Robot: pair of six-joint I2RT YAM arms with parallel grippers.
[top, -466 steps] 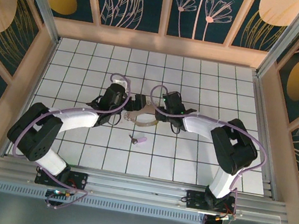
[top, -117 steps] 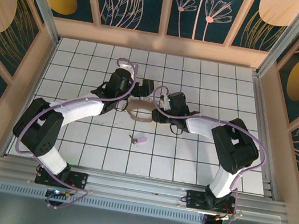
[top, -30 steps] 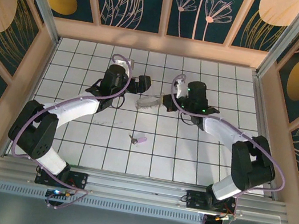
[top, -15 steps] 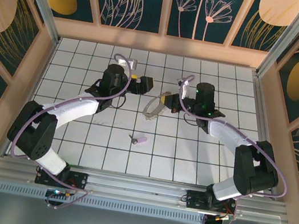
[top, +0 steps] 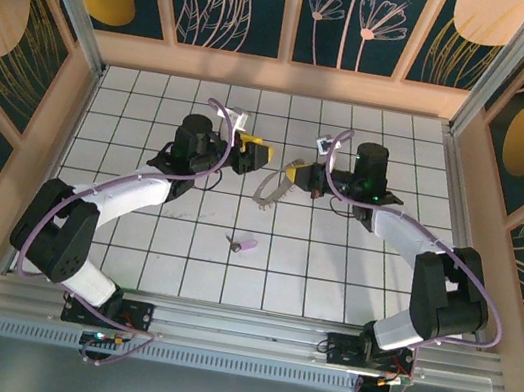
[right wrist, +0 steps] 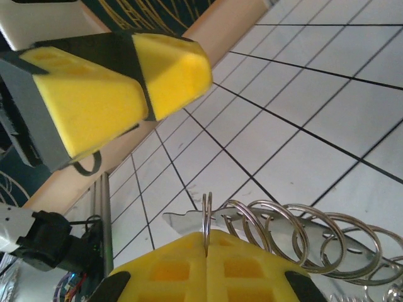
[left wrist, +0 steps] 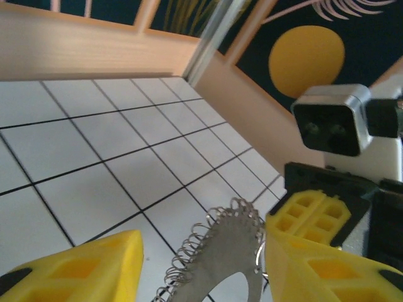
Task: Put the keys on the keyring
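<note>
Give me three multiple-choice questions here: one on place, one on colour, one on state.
1. The tiny lilac-pink key lies: A against the wooden wall; B on the white tiled floor; C in a gripper.
2. The finger pads are: A yellow; B blue; C red.
3. The right gripper is: A open; B shut empty; C shut on the thin grey metal keyring hoop.
Answers: B, it rests alone on a tile; A, wrist views show yellow; C, the pads clamp the hoop.
</note>
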